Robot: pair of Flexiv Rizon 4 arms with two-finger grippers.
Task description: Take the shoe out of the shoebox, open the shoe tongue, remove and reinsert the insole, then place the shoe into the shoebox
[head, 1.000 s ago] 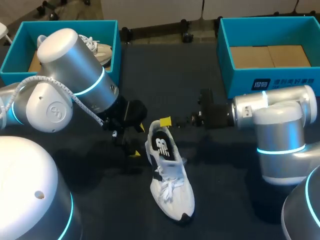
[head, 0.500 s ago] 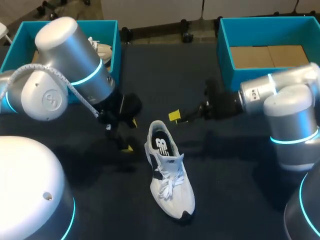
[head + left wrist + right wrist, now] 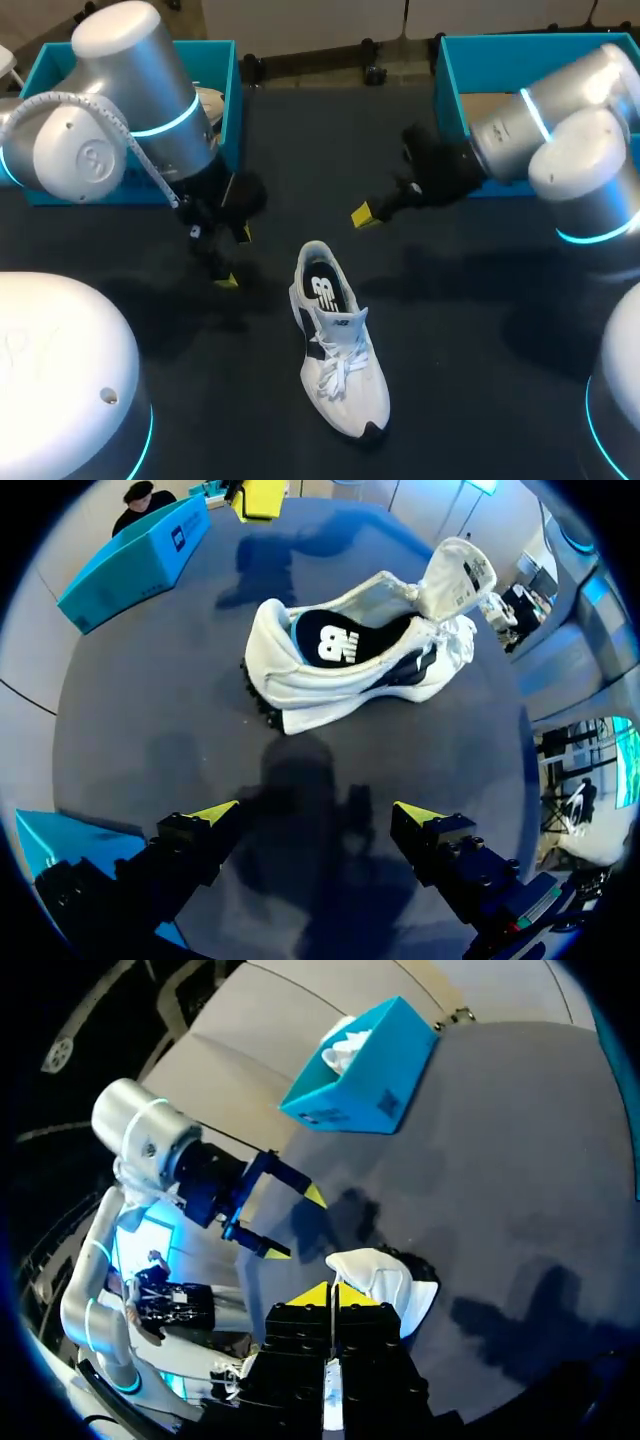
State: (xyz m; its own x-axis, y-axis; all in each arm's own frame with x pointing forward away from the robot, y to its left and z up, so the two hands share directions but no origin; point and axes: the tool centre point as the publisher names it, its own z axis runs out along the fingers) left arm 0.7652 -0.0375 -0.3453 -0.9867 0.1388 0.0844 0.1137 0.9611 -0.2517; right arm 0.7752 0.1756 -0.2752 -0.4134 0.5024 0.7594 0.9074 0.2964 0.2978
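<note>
At four o'clock from our wide left gripper (image 3: pixel 234 258), the shoe (image 3: pixel 335 350) may tip if our closed, empty right gripper (image 3: pixel 364 215) bumps it.

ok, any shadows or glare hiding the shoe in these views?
Head view: shoe evenly lit, only soft arm shadows on the table. Left wrist view: shadow of the left gripper lies on the table, not the shoe. Right wrist view: no glare, but the right gripper itself covers most of the shoe.
</note>
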